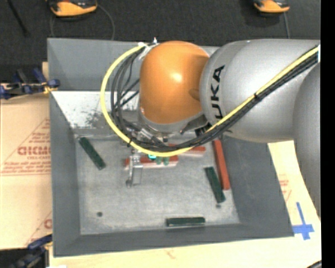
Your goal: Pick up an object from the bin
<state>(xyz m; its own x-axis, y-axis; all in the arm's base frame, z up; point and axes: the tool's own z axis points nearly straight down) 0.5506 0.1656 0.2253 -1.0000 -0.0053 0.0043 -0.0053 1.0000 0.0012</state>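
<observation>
My gripper (134, 175) hangs below the orange wrist cover, low over the middle of the bin floor. Just to its right lies a flat red bar (159, 161), partly hidden under the wrist, with a small teal spot on it. The gripper's tip stands at that bar's left end; whether it touches the bar I cannot tell. A dark green bar (92, 152) lies tilted on the floor to the left, well apart from the gripper.
A long red bar (221, 166) and a dark green bar (215, 184) lie side by side at the right. Another dark green bar (185, 221) rests along the front wall. The arm covers the bin's back right part.
</observation>
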